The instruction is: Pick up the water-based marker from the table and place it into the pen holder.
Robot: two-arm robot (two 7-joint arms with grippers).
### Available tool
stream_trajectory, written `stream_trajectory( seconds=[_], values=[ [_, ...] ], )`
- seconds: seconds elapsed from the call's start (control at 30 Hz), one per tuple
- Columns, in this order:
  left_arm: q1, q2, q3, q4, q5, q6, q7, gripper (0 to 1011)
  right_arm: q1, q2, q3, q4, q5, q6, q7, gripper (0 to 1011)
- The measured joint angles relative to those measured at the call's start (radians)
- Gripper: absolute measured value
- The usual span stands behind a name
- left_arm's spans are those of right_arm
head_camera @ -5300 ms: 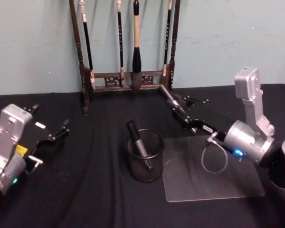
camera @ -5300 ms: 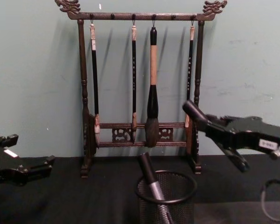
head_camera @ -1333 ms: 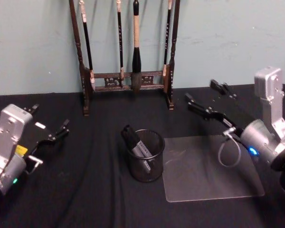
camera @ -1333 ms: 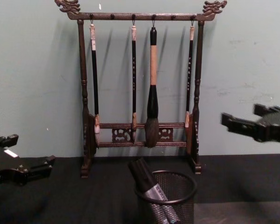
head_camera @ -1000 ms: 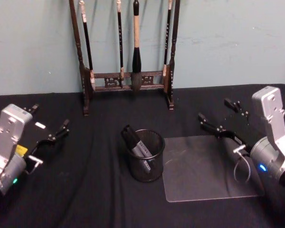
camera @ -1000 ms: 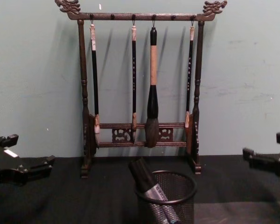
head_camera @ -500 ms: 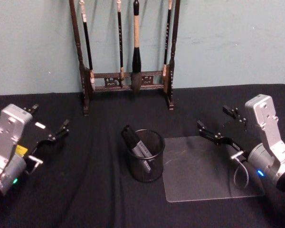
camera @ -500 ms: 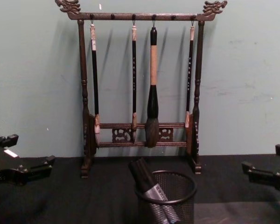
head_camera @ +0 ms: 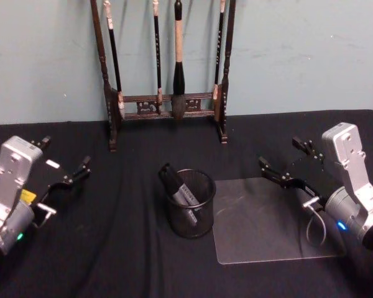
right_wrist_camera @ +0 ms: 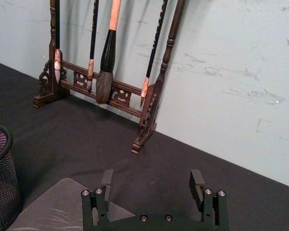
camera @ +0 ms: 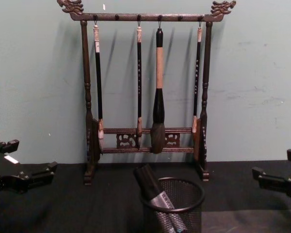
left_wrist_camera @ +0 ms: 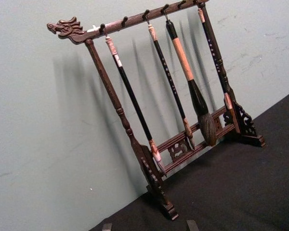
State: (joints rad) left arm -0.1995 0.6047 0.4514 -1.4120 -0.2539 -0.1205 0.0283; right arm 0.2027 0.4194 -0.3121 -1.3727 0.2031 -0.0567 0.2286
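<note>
Black wire-mesh pen holder (head_camera: 191, 212) with solid black rim; black marker (head_camera: 181, 195) with grey label band. Bench (head_camera: 130, 248) draped in black cloth. Clear translucent mat (head_camera: 270, 223). Dark brown carved brush rack (camera: 145, 87); pale teal wall (camera: 262, 73).

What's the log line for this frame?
markers: in pen holder | right gripper: open, empty, over mat | left gripper: open, parked
</note>
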Motion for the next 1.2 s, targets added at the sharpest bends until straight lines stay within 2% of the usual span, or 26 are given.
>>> stream_trajectory(
  seconds=[1.2],
  values=[
    [0.000, 0.000, 0.000, 0.000, 0.000, 0.000, 0.000, 1001, 0.000, 0.001, 0.000, -0.001, 0.001, 0.000, 0.000, 1002]
  ],
)
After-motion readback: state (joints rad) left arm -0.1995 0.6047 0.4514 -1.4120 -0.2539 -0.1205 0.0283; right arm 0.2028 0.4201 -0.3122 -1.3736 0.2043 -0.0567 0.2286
